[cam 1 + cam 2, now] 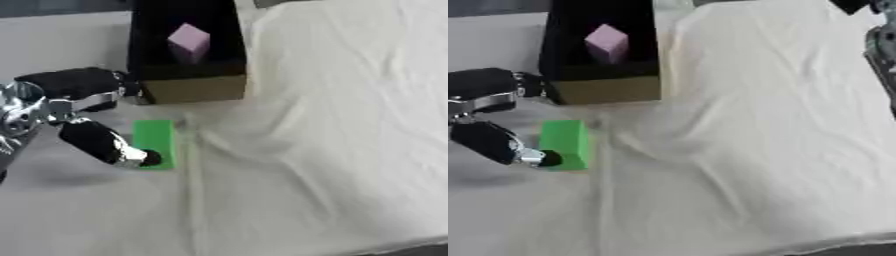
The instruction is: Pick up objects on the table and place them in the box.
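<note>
— Nearest? Left hand (pixel 87 117) spread wide, one finger down low, tip above green block (pixel 155 142) flat on white cloth (pixel 306 150).
— Farther back? Pink block (pixel 189 42) inside dark box (pixel 188 89). Right hand unseen.

The left hand (pixel 500 127) comes in from the left edge, fingers spread, and one black finger's tip hovers over the near part of a green block (pixel 566 141) lying flat on the white cloth (pixel 745 150). Just behind it sits a dark open box (pixel 610 89) with a tan front, and there's a pink block (pixel 606 43) inside. Part of the right arm (pixel 878 47) shows at the upper right edge, can't see its hand.
</note>
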You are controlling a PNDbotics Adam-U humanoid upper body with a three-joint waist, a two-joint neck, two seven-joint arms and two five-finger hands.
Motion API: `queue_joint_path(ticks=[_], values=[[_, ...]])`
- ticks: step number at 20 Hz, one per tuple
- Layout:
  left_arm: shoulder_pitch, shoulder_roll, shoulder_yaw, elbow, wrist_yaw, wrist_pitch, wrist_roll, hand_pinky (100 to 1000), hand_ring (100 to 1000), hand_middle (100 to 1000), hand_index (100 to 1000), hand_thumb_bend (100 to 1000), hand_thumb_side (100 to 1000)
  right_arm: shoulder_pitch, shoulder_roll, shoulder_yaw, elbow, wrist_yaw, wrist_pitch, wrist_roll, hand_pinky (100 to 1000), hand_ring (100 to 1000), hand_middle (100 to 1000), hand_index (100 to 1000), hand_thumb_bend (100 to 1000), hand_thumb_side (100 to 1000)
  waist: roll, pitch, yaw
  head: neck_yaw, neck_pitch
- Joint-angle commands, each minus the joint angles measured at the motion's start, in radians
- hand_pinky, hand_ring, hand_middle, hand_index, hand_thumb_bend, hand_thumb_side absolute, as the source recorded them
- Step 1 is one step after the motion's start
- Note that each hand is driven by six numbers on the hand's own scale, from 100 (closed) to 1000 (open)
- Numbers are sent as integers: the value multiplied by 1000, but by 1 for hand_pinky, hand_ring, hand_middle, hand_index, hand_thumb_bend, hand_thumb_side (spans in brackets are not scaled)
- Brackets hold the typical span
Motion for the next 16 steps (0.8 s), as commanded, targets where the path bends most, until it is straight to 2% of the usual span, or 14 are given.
queue_joint_path(ticks=[1,7,16], values=[[-12,6,13,19,-9,-15,-2,852,911,868,896,621,634,-7,-16,-13,-15,-7,2,1,849,802,732,877,114,972,-3,-20,-3,6,-9],[-13,-2,11,56,-20,-50,-2,854,912,874,901,658,626,-3,-12,-15,-15,-10,7,-1,849,800,730,877,112,974,-3,-17,-6,3,-7],[-18,-29,8,132,-73,-103,31,847,905,868,897,667,613,-2,-6,-12,-15,-14,8,2,848,797,727,877,109,976,-2,-12,-15,-2,-9]])
